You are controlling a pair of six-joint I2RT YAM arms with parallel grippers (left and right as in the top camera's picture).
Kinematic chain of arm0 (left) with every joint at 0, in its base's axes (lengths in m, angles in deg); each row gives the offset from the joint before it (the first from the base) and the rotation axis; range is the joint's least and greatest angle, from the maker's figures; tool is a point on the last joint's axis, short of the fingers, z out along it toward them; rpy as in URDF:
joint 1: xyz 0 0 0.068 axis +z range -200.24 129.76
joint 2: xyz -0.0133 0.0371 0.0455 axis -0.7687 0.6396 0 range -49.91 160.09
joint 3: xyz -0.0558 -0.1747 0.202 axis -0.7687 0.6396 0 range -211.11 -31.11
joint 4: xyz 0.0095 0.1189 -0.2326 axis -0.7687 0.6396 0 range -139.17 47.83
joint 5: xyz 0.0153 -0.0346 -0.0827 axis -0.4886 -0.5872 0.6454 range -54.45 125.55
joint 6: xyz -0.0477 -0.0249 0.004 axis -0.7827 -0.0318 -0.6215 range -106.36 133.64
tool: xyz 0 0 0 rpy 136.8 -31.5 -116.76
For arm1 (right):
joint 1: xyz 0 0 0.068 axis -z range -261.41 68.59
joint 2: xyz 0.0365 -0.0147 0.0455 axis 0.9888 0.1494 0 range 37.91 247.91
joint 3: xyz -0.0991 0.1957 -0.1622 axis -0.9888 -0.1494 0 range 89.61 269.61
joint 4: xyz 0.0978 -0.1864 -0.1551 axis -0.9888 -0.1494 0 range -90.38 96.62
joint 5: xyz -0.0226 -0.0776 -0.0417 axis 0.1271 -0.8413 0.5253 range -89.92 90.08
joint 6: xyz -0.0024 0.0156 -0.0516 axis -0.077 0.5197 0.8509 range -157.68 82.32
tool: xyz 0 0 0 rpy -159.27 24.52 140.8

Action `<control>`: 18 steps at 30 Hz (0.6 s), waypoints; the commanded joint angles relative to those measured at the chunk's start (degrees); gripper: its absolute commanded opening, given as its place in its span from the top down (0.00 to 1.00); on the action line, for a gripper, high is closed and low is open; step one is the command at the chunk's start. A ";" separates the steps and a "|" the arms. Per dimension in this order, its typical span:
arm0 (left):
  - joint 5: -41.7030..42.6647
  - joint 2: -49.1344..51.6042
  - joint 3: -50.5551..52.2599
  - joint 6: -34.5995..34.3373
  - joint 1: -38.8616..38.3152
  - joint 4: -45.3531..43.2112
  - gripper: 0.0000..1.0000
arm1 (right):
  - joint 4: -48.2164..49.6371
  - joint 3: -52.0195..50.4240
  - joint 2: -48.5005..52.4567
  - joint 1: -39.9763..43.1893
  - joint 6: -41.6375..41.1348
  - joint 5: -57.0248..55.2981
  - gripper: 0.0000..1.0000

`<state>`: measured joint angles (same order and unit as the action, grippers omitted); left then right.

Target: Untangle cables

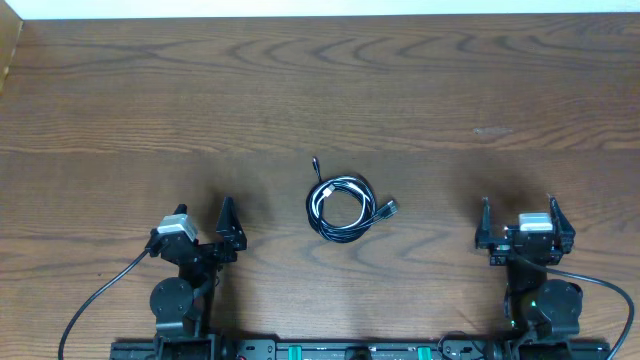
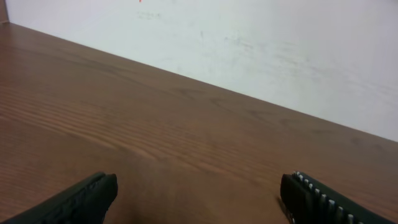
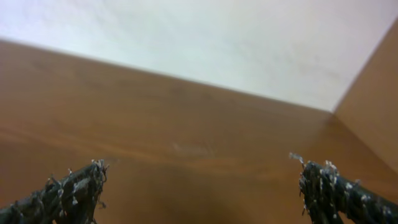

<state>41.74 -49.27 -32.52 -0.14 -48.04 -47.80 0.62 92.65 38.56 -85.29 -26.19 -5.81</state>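
Base rail: runs along the near edge of the worktop, with both arms standing on it.
Arm leads: a thick black lead loops out from the left arm, and another curves round the right arm. Both hang above the wood.
Left hand: raised over the worktop at the near left, turned a little toward the middle. Its jaws are spread wide with nothing between them. In its wrist view only bare wood lies between the smooth dark finger and the ribbed one.
Right hand: at the near right, pointing straight away from the base. It is fully spread and holds nothing. Its own camera shows two rough, pale-flecked fingers well apart over bare wood.
Cables: one small round bundle of black and light cords wound together. It lies flat on the worktop between the two hands, a little farther out than they are, and neither touches it.
Cable ends: one plug juts from the right side of the bundle. A thin black end sticks out toward the far side.
Holder: the bundle rests directly on the wood.
Pale mark: a faint smudge in the grain beyond the right hand, also seen from the right wrist.
Far edge: a white wall meets the wood there.
Right corner: a brown side panel joins the wall.
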 commanded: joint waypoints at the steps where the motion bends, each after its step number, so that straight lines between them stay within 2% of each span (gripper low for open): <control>1: 1.77 -0.17 -0.87 -0.85 -0.13 -0.15 0.11 | 2.64 -0.11 -0.31 -0.09 -4.42 3.50 0.01; 6: 2.27 3.63 -8.81 0.55 -0.15 -0.15 0.11 | 5.49 3.93 0.20 -0.09 -6.62 3.50 0.01; 11: 3.69 14.29 -22.75 0.85 -0.15 0.13 0.11 | 4.26 14.10 5.60 -0.09 -12.35 5.62 0.01; 15: 7.54 25.57 -35.82 -1.84 -0.31 3.52 0.11 | -3.13 26.95 16.44 -0.09 -20.98 7.91 0.01; 18: 14.27 34.69 -46.07 -3.67 -1.38 7.69 0.11 | -13.07 38.53 27.34 -0.09 -22.21 14.12 0.01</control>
<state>48.63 -21.22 -71.01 -1.45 -48.41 -42.23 -7.62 122.84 57.29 -85.29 -42.80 1.65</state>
